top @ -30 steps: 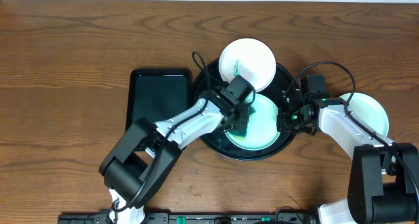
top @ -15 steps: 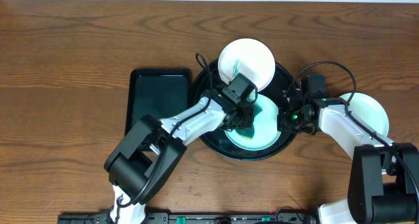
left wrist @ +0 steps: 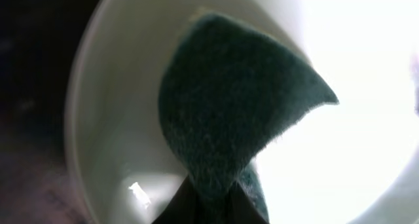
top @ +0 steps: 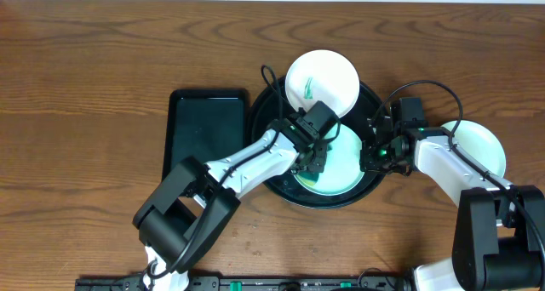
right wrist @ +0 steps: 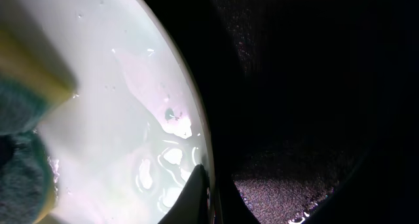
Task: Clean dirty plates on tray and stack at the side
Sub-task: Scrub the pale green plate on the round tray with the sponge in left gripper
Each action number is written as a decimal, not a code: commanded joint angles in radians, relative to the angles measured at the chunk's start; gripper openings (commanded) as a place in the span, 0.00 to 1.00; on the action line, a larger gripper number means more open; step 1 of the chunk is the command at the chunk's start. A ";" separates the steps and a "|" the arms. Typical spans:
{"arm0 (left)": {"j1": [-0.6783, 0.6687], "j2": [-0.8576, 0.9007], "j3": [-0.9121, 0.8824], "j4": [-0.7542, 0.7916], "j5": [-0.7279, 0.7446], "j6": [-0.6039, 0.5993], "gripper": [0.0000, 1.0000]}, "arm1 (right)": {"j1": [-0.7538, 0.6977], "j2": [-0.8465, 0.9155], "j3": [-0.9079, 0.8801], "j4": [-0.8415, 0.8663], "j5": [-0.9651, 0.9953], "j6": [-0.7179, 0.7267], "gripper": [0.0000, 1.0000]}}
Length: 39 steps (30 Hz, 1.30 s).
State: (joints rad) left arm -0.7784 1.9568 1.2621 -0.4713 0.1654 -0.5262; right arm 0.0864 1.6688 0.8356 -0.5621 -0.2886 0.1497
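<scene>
The round black tray (top: 336,201) holds a teal-tinted plate (top: 345,159). My left gripper (top: 312,161) is shut on a green sponge (left wrist: 236,119) and presses it onto this plate (left wrist: 118,119). My right gripper (top: 372,155) is shut on the plate's right rim (right wrist: 118,73), one finger inside and one outside (right wrist: 209,198). The sponge also shows in the right wrist view (right wrist: 19,145). A second plate (top: 321,82) with a green smear lies on the tray's far rim. A third plate (top: 477,146) lies on the wood table to the right, partly under my right arm.
A rectangular black tray (top: 207,134) lies just left of the round tray, under my left arm. The round tray's wet black floor (right wrist: 314,119) fills the right half of the right wrist view. Brown wood tabletop (top: 85,87) stretches to the left and far side.
My left gripper has slid the sponge a little to the right across the plate and then back left and toward the front. My right gripper and the plates have not moved.
</scene>
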 commanded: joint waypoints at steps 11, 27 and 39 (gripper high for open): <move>-0.011 0.070 -0.014 0.248 0.314 -0.082 0.08 | 0.007 0.038 -0.031 -0.020 0.074 -0.016 0.01; 0.013 0.068 0.009 -0.217 -0.461 -0.032 0.07 | 0.007 0.038 -0.031 -0.014 0.074 -0.016 0.01; 0.047 -0.135 0.108 -0.362 -0.284 -0.068 0.07 | 0.007 0.038 -0.031 -0.014 0.075 -0.016 0.01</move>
State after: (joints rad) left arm -0.7811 1.9297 1.3754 -0.7994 -0.1017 -0.5957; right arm 0.0872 1.6707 0.8356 -0.5617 -0.3035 0.1497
